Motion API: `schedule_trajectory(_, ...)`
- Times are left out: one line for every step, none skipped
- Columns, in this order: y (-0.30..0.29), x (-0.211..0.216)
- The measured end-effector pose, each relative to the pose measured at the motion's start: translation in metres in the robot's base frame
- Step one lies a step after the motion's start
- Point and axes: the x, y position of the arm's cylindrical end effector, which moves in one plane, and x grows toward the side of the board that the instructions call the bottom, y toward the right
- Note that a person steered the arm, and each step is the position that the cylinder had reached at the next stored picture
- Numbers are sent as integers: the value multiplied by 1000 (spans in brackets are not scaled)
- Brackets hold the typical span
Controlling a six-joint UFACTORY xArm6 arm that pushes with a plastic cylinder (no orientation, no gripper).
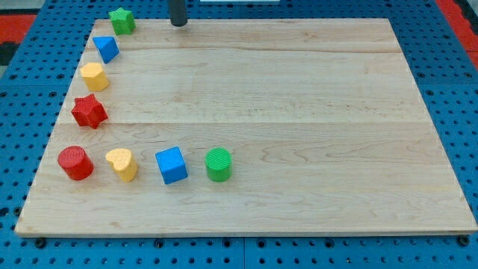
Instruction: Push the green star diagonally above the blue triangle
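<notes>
So the whole thing hinges on where the tip sits versus the green star: the star is way up in the board's top-left corner, and the tip is moving at the top edge of the board off to the star's 3 o'clock, near but clearly not touching. No gripper on this arm, just a plain rod, so there's nothing to open or close, and it isn't in contact with any block right now. The blue triangle is just below the star, at roughly its 7 o'clock, close beside it with a small gap. Honestly the star already looks about diagonally above the triangle, up toward its 1 o'clock, so I'd guess only a small nudge is needed, if any. From the tip's spot a straight push would go toward 9 o'clock and could shove the star off the board's left edge, so it'd probably need to come around first. Everything else further down the left side and along the bottom is well out of the way.
</notes>
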Motion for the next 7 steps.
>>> schedule_trajectory(-55, 0)
schedule_trajectory(-98, 8)
schedule_trajectory(-115, 41)
schedule_trajectory(-123, 57)
schedule_trajectory(-178, 55)
schedule_trajectory(-179, 47)
schedule_trajectory(-179, 2)
